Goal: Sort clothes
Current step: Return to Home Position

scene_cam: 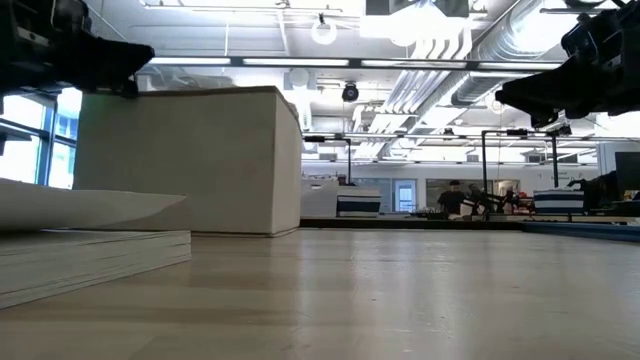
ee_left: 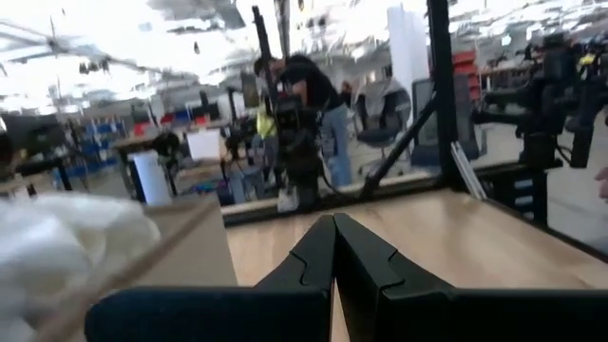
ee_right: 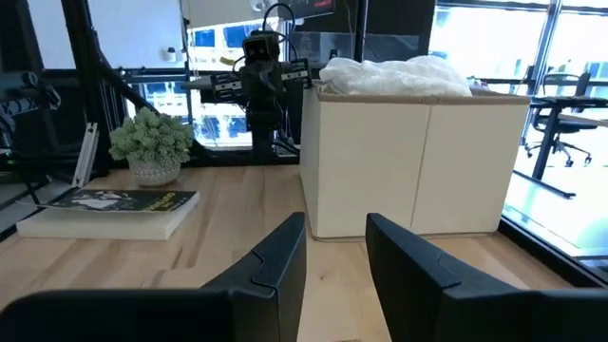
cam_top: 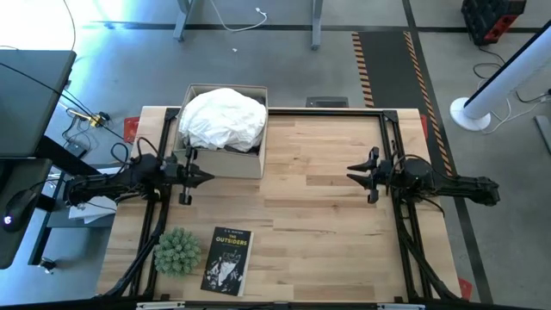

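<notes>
A white garment (cam_top: 222,119) lies heaped in the tan cardboard box (cam_top: 250,162) at the table's far left; a dark garment edge (cam_top: 237,149) shows under it. The white garment also shows in the right wrist view (ee_right: 399,74) and the left wrist view (ee_left: 57,247). My left gripper (cam_top: 209,178) is shut and empty, just near-side of the box, raised above the table. My right gripper (cam_top: 351,175) is open and empty, raised at the table's right, pointing toward the box. No other clothes show.
A book (cam_top: 227,260) and a small green potted plant (cam_top: 176,251) lie at the near left. The box stands upright on the table (cam_top: 327,241). Bare wood lies between the two grippers. People show in the room beyond the table (ee_left: 309,104).
</notes>
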